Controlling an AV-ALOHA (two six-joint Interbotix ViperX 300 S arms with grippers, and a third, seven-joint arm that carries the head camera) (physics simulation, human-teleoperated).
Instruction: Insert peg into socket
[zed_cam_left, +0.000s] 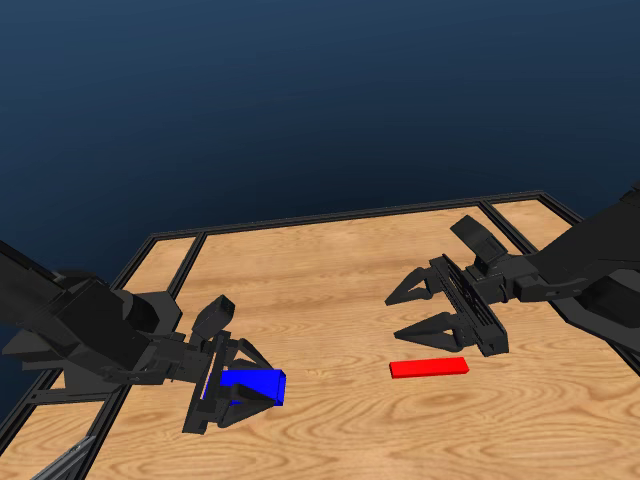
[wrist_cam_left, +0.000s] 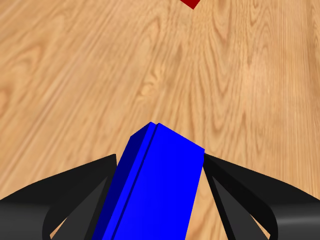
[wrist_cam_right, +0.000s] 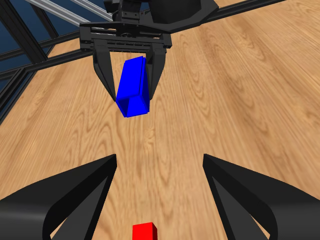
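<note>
The wooden table (zed_cam_left: 330, 260), pale grained planks inside a black frame, fills the lower part of the head view. The black left arm (zed_cam_left: 80, 330) reaches in from the left side and the black right arm (zed_cam_left: 590, 270) from the right. The left gripper (zed_cam_left: 240, 388) is clamped on the socket, a bright blue rectangular block (zed_cam_left: 255, 386); the left wrist view shows both jaws pressed against the block's sides (wrist_cam_left: 155, 185), and the right wrist view shows its hollow end facing the other arm (wrist_cam_right: 134, 87). The right gripper (zed_cam_left: 425, 308) hangs above the table with its jaws spread wide and nothing between them. The peg, a thin bright red rectangular bar (zed_cam_left: 429, 368), lies flat on the table just below the right gripper, well apart from the socket; its end shows between the spread jaws in the right wrist view (wrist_cam_right: 144, 232)
</note>
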